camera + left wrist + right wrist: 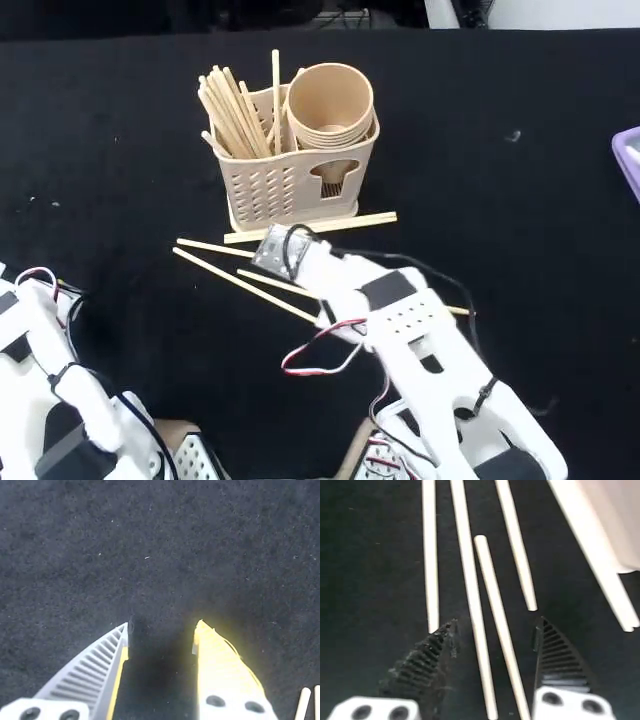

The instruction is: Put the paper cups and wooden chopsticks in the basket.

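Note:
The beige basket (290, 185) stands at the table's far middle. Several wooden chopsticks (235, 115) stand in one compartment and stacked paper cups (330, 100) in the other. Two loose chopsticks lie along the basket's front, and several more (245, 285) lie nearer on the black cloth. My right gripper (496, 624) hangs open just above these, with two chopsticks (492, 595) running between its black fingers (432, 655). A corner of the basket (615, 520) is beside it. My left gripper (161, 627) is open over bare cloth with nothing in it.
My right arm (400, 320) stretches from the near right edge toward the basket, trailing a red and white cable (320, 350). My left arm (50, 400) rests at the near left corner. A purple object (628, 160) pokes in at the right edge.

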`<state>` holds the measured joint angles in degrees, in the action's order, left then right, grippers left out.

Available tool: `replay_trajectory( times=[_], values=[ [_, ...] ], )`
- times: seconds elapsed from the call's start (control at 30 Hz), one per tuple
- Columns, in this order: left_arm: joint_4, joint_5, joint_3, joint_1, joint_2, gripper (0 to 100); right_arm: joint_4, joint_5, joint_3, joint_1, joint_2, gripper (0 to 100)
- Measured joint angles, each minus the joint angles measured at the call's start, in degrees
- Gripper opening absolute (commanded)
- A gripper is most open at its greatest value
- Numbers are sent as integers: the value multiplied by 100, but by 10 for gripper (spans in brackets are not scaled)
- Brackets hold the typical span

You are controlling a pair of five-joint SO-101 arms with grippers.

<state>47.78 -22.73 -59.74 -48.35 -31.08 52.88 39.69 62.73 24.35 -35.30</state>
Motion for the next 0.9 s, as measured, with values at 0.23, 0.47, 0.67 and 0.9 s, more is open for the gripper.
replay_trajectory(
  times=[0.23,0.47,0.67,0.9],
  values=[
    [0,9,0,0,0,213,-457,985,9,-976,615,240],
    [0,9,0,0,0,213,-651,1644,-97,-1222,1591,236],
    [0,9,0,0,0,213,-589,1811,-290,-1222,1837,236],
    [0,18,0,0,0,213,404,1890,-791,-1336,1618,241]
  ],
)
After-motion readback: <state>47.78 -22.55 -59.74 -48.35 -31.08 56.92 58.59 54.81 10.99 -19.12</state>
